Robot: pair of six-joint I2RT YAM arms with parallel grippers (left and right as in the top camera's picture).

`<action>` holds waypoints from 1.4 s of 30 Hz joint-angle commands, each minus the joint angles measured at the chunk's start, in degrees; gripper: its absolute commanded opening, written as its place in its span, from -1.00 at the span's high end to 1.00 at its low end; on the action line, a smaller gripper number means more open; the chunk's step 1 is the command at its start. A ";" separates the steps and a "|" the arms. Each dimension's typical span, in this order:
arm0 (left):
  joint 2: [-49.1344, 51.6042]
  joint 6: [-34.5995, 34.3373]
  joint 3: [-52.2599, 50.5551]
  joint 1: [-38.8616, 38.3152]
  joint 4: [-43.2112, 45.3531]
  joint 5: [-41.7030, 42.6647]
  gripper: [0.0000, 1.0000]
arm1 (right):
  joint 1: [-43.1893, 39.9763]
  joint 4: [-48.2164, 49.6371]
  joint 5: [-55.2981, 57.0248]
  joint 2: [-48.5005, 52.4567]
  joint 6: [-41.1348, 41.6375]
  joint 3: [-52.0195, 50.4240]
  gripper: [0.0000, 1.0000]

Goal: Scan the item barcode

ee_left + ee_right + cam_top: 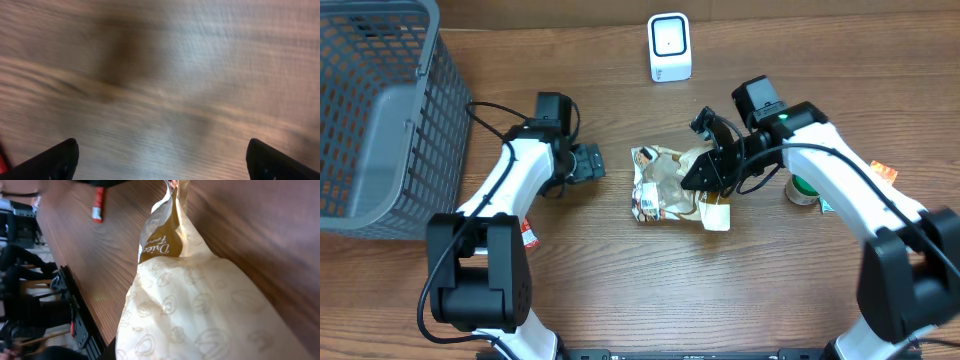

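The item is a cream and gold snack bag (665, 185) held up crumpled above the middle of the wooden table. My right gripper (708, 175) is shut on the bag's right edge. In the right wrist view the bag (200, 305) fills the lower frame and hides the fingertips. The white barcode scanner (669, 47) stands upright at the back of the table, beyond the bag. My left gripper (590, 163) is just left of the bag, apart from it. In the left wrist view it (162, 160) is open, with only blurred wood between its black fingertips (55, 160).
A grey mesh basket (380, 110) fills the far left. A green-lidded tub (802, 190) and an orange packet (883, 172) lie to the right, under the right arm. A small red packet (529, 234) lies by the left arm's base.
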 commanded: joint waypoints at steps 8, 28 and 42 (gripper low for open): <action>0.57 1.27 1.33 10.69 6.38 -1.79 -1.00 | -0.44 0.11 -0.31 -3.93 -5.09 1.95 0.86; 0.57 1.25 1.33 11.06 6.34 -1.79 -1.00 | 0.24 -5.79 11.89 -3.93 -4.94 18.03 0.93; 0.57 1.25 1.31 11.06 6.34 -1.79 -1.00 | 2.58 6.91 33.68 -3.43 -23.15 31.23 0.93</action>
